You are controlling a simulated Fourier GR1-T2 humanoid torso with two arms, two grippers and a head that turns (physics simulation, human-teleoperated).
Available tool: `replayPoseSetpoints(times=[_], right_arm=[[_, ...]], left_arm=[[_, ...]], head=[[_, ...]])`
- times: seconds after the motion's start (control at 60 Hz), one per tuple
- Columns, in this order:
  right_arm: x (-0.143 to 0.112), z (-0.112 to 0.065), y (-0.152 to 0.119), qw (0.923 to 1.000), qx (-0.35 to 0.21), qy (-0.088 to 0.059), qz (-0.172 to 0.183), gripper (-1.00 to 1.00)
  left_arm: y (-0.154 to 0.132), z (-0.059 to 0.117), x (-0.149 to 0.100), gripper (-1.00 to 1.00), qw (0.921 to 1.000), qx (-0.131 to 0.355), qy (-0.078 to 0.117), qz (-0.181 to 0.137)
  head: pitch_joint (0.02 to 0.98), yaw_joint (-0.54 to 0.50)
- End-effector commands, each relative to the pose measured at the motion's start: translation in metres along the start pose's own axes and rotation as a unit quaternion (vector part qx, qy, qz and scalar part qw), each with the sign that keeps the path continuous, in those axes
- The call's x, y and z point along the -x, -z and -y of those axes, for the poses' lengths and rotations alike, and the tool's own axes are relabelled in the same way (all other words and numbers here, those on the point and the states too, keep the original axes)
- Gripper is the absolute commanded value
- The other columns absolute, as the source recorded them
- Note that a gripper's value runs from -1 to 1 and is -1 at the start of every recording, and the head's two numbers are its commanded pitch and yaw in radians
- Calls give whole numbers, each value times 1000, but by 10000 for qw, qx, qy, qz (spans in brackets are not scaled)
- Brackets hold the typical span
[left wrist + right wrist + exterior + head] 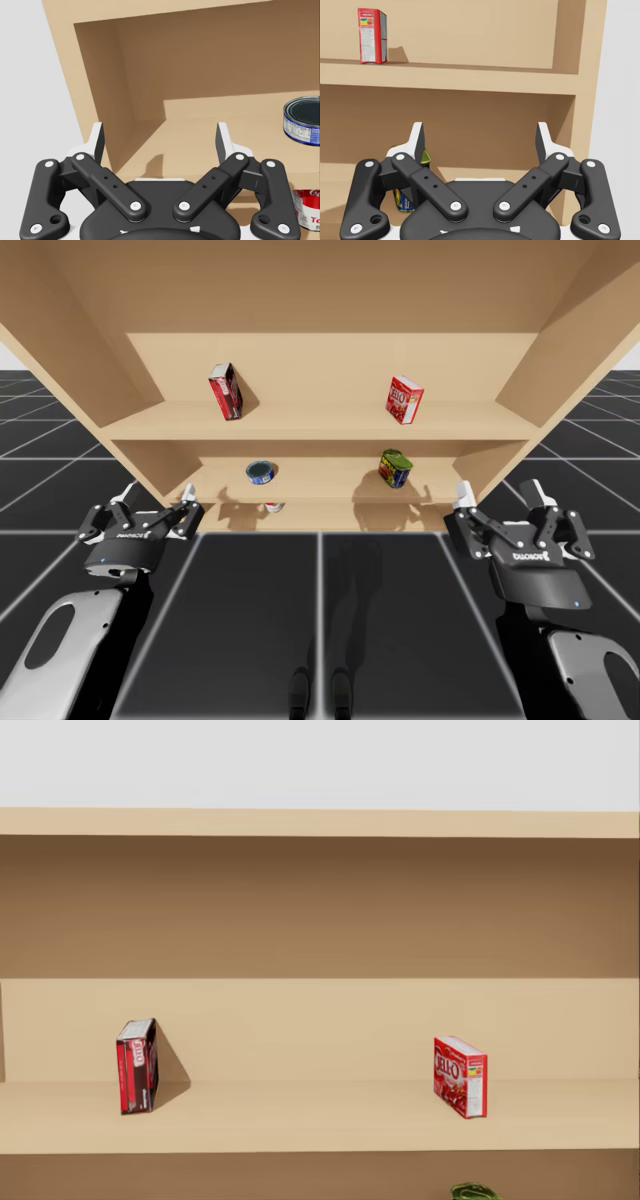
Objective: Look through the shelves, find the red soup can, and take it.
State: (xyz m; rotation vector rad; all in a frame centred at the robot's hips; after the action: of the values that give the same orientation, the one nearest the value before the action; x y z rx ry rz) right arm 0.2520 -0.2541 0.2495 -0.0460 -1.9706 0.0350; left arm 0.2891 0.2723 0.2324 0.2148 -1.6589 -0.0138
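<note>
Currently: I have both arms low in front of the shelf unit (320,428), nothing held.
left end effector (157,502) (160,142): fingers spread wide, empty; sits just outside the unit's lower left corner.
right end effector (500,495) (480,142): fingers spread wide, empty; sits just outside the lower right corner.
red soup can (273,507) (306,209): lowest shelf, left of centre, upright, partly hidden by the board above. From the left wrist it is ahead of and off to the side of the left end effector, well apart from both fingers.
blue can (261,472) (301,120): middle shelf, directly above the red soup can.
green can (395,468) (425,157): middle shelf, right side, ahead of the right end effector.
dark red box (225,391) (137,1066): top shelf, left, standing on end.
bright red box (404,399) (460,1077): top shelf, right, standing, turned at an angle.
head: looks at the top shelf, both boxes in frame, well apart.
</note>
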Motion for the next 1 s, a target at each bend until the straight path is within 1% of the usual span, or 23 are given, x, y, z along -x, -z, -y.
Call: replayPoseSetpoints(times=[0.017,0.05,0.083,0.133,0.15,0.183,0.333,0.367,0.533,0.55,0.6,0.617,0.667,0.733,0.883,0.917,1.0], right_arm=[[0,-3,-2,10000,69,-38,59,-1000],[-1,-3,-2,9999,48,-75,86,-1000],[-1,-4,-1,9999,-6,-26,108,-1000],[-1,-4,-1,9999,36,-76,108,-1000],[-1,-3,-1,10000,-22,-32,72,-1000],[-1,-2,0,10000,-9,-3,56,-1000],[-1,-2,0,10000,-38,-12,25,-1000],[-1,-2,0,10000,-50,-9,14,-1000],[-1,-2,0,10000,-47,-20,-7,-1000],[-1,-2,0,10000,-55,-16,-18,-1000],[-1,-2,0,10000,-62,-13,-32,-1000],[-1,-2,0,10000,-65,-9,-44,-1000],[-1,-2,0,10000,-69,-8,-63,-1000],[0,-4,0,9999,-87,-2,-117,-1000],[1,-6,0,9998,-131,-13,-168,-1000],[1,-6,-1,9997,-148,-14,-175,-1000],[2,-7,-1,9997,-140,-18,-190,-1000]], left_arm=[[0,0,0,-1000,10000,2,5,1],[0,0,0,-1000,10000,2,4,1],[0,0,0,-1000,10000,0,6,0],[0,0,0,-1000,10000,-7,14,3],[0,0,0,-1000,10000,-21,31,7],[0,0,0,-1000,10000,-21,32,4],[0,1,0,-1000,10000,-18,37,-2],[0,1,0,-1000,10000,-20,48,0],[0,2,0,-1000,10000,-16,90,-8],[0,2,0,-1000,10000,-11,96,-10],[0,2,0,-1000,9999,-9,116,-15],[0,2,0,-1000,9999,-8,124,-15],[0,2,0,-1000,9999,-4,134,-14],[0,2,0,-1000,9999,-2,165,-18],[0,2,0,-1000,9999,16,169,-7],[0,2,0,-1000,9999,19,169,-9],[-1,2,0,-1000,9999,19,159,-9]], head=[[89,-24],[92,-24],[102,-26],[117,-27],[136,-27],[152,-27],[262,-20],[298,-16],[408,-9],[438,-6],[465,-1],[492,4],[521,12],[584,34],[650,94],[670,125],[694,163]])
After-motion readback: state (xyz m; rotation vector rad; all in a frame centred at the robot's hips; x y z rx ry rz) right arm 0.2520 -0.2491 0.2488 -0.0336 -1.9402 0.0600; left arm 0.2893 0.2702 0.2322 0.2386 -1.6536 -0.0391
